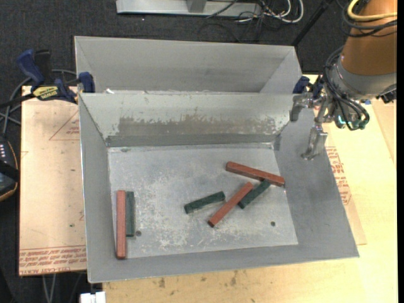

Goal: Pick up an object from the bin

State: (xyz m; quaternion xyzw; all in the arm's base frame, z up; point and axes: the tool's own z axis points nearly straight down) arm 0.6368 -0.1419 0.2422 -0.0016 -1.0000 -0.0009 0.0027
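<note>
I am seeing a red stick point(120, 225) and a green stick point(130, 213) lying side by side at the left of the bin point(189, 106). Four more are lying loosely crossed right of the middle. The top red bar point(255, 173) is lying nearest the gripper point(309, 151), which is hanging above the right wall. I cannot tell whether it is open or closed. I am judging this the approach: next I am needing to move left and down.
</note>
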